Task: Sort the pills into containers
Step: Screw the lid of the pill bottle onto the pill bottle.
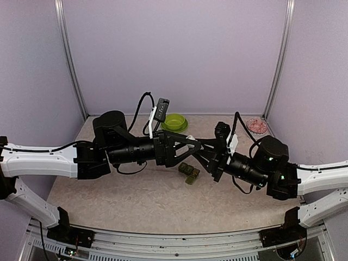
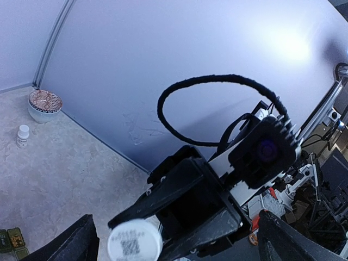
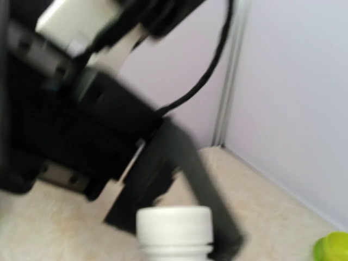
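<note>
My left tool (image 2: 182, 244) wide apart | right tool (image 2: 142, 231) clamped on white bottle (image 2: 135, 244) | risk: off-centre grab knocks it loose

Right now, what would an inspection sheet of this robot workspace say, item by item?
Surface: beige mottled table.
Job's things: dark green pill box on the table; no loose pills seen.
Clutter: lime bowl, patterned bowl, spare bottle beside the latter.
Grippers: left gripper open; right gripper shut on a white pill bottle.
Cables: black cable looped at each wrist.
Surroundings: lilac walls, metal corner posts.
</note>
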`<action>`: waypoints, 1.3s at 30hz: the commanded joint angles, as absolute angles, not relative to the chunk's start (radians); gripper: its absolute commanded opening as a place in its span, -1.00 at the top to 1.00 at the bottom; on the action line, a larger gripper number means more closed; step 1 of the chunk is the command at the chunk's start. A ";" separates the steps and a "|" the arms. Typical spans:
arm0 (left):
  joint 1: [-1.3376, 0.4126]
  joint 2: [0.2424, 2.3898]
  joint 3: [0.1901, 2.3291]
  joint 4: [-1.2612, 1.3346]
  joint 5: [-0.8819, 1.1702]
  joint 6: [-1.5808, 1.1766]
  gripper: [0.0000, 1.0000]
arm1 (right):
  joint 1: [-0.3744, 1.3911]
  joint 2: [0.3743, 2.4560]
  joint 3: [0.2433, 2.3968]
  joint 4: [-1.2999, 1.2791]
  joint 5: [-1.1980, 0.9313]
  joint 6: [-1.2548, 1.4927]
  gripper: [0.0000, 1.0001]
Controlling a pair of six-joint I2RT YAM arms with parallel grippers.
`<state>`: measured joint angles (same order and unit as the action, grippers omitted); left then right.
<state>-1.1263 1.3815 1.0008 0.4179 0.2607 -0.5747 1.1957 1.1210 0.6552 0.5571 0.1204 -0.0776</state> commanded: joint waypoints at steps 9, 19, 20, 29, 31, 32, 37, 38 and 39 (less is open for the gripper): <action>-1.134 1.365 0.994 0.445 0.272 -0.565 -0.98 | 1.195 1.059 0.634 0.518 0.238 -0.099 0.79; -1.134 1.368 0.994 0.449 0.271 -0.566 -0.98 | 1.195 1.157 0.675 0.489 0.176 -0.075 0.79; -1.135 1.370 0.996 0.449 0.273 -0.565 -0.98 | 1.196 1.165 0.680 0.486 0.166 -0.073 0.80; -1.135 1.382 1.001 0.457 0.281 -0.569 -0.98 | 1.196 1.202 0.692 0.503 0.084 -0.069 0.81; -1.134 1.380 1.003 0.449 0.277 -0.563 -0.98 | 1.196 1.191 0.691 0.504 0.085 -0.074 0.81; -1.134 1.380 1.003 0.442 0.275 -0.562 -0.98 | 1.196 1.187 0.690 0.505 0.086 -0.078 0.81; -1.120 1.373 1.009 0.400 0.269 -0.574 -0.98 | 1.195 1.126 0.674 0.483 0.122 -0.121 0.80; -1.117 1.372 1.011 0.390 0.277 -0.580 -0.98 | 1.195 1.115 0.670 0.476 0.135 -0.130 0.80; -1.114 1.372 1.015 0.379 0.284 -0.583 -0.98 | 1.195 1.104 0.668 0.465 0.147 -0.141 0.80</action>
